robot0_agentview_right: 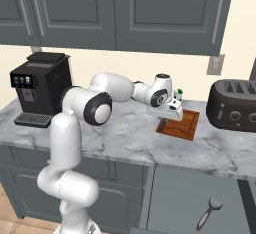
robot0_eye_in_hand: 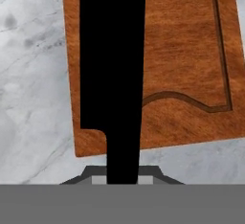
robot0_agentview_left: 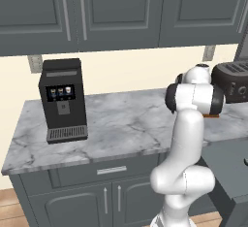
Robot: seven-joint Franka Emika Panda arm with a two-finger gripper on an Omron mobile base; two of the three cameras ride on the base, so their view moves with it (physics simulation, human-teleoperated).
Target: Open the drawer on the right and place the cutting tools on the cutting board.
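The black knife is clamped in the closed gripper, over the cutting board beside the toaster. A coffee machine is seen left. The peeler is shown in the open drawer by the right base view alone.

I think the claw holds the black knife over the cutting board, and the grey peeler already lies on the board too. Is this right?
Not quite. The claw does hold the black knife over the cutting board, but the grey peeler is not on the board. The right base view shows it lying in the open drawer below the counter.
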